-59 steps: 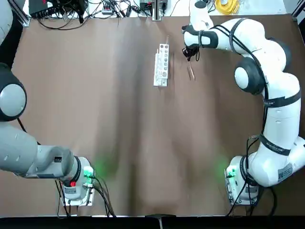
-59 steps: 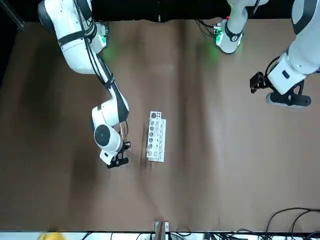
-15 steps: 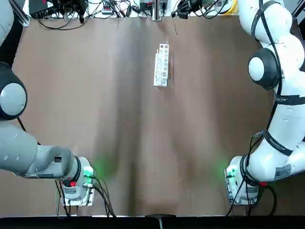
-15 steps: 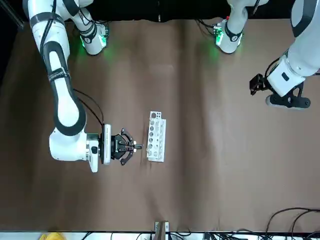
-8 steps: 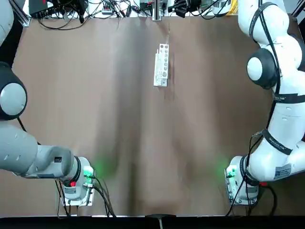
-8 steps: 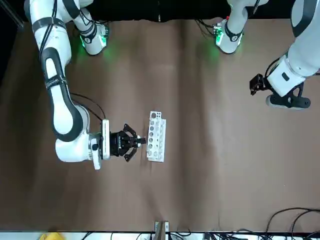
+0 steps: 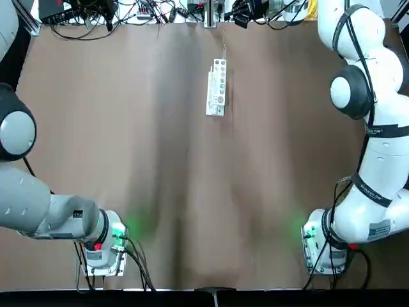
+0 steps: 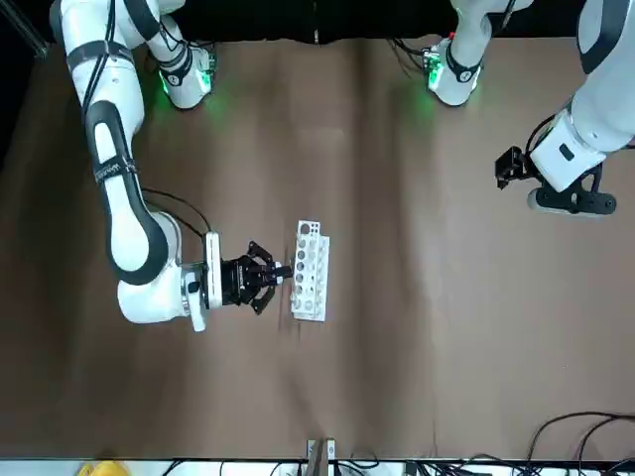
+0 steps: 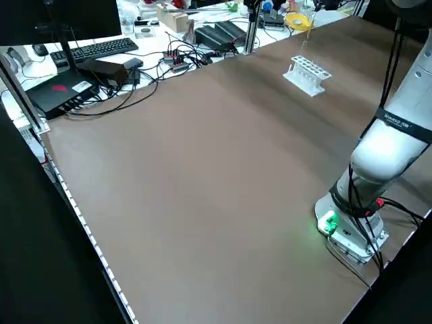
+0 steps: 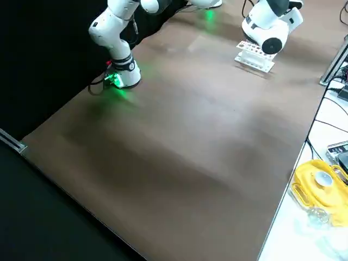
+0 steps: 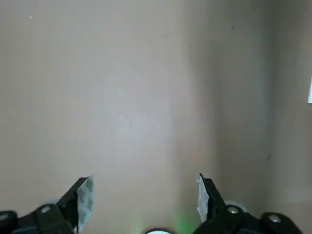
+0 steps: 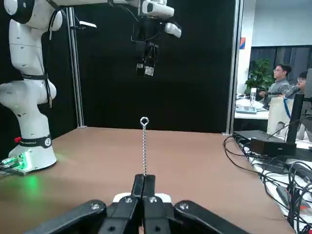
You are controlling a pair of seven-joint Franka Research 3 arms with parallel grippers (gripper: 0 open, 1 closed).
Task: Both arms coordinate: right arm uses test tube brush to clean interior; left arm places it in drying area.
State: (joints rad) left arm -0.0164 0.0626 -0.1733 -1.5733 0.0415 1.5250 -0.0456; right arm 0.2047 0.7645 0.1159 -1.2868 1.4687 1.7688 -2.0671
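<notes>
The drying area, a white rack point(image 8: 310, 271) with two rows of holes, lies on the brown table toward its far side point(image 7: 217, 86). My right gripper point(image 8: 278, 274) is turned level just beside the rack, tips pointing across the table. It is shut on the test tube brush point(image 12: 144, 146), a thin twisted-wire stem that sticks out ahead of the right gripper point(image 12: 144, 179) and ends in a small loop. My left gripper point(image 8: 509, 167) hangs high over the table's left part, far from the rack. In the left wrist view it point(image 11: 144, 195) is open over bare table with nothing between its fingers point(image 11: 85, 197).
Cables and equipment point(image 7: 96, 13) line the table's far edge. A yellow object point(image 10: 318, 179) and a keyboard point(image 9: 101, 47) lie off the table. Both arm bases point(image 7: 105, 246) point(image 7: 323, 243) glow green at the near edge. People point(image 12: 280, 73) sit in the background.
The right gripper rose from the table beside the rack with the brush, turned level, and over the last second edged closer to the rack. The left arm stayed put.
</notes>
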